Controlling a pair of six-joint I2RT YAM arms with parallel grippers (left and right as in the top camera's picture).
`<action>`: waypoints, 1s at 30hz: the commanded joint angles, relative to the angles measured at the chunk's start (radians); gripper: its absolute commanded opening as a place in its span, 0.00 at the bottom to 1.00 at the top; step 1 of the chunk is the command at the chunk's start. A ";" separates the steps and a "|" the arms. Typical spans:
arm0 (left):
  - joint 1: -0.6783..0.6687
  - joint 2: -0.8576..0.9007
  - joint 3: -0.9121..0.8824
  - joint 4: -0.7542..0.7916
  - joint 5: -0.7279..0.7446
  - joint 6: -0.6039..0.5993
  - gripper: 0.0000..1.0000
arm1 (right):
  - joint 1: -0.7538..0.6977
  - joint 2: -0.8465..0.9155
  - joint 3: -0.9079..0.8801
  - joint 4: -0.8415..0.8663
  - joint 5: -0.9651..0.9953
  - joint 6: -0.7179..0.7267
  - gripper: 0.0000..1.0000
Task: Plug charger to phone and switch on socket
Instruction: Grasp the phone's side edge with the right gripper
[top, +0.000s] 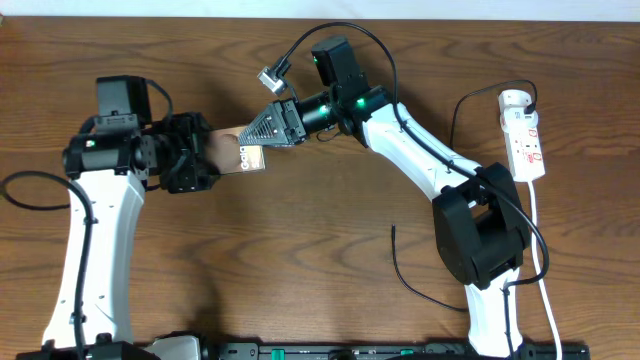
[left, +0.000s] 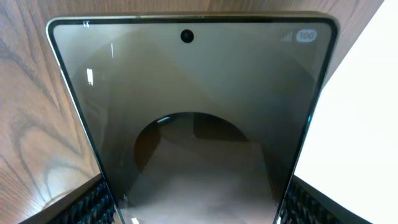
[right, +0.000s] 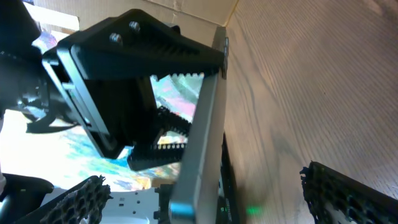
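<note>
Nearest the arm bases, one thin black charger (top: 394, 245) cable lies loose on the wooden table (top: 300, 250). Its free end rests on bare wood beside the right arm, well apart from the phone and plugged into nothing.

Farther out, the two grippers meet over the one phone (top: 235, 152), which is left of centre, lifted and tilted. The left gripper (top: 205, 155) is clamped on it. In the left wrist view its two ribbed fingers (left: 93, 205) press the phone's (left: 193, 93) long edges, and the screen faces the camera with one punch-hole lens at the top. The right gripper (top: 258, 132) stands wide open at the phone's other end and holds nothing. In its wrist view its two fingers (right: 348, 193) sit far apart, with the phone's thin edge (right: 199, 130) upright between them and touching neither.

Farthest to the right lies the one socket (top: 525, 140), a narrow white strip with red marks. One round white plug (top: 515, 100) sits at its far end, and one white cord (top: 545, 265) trails toward the bases.
</note>
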 joint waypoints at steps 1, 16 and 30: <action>-0.027 0.002 0.006 0.003 -0.050 -0.042 0.07 | 0.011 -0.008 0.005 0.002 -0.002 0.012 0.99; -0.038 0.002 0.006 0.011 -0.062 -0.094 0.07 | 0.035 -0.008 0.005 0.001 0.118 0.087 0.99; -0.041 0.002 0.006 0.010 -0.061 -0.124 0.07 | 0.066 -0.008 0.005 0.006 0.201 0.126 0.94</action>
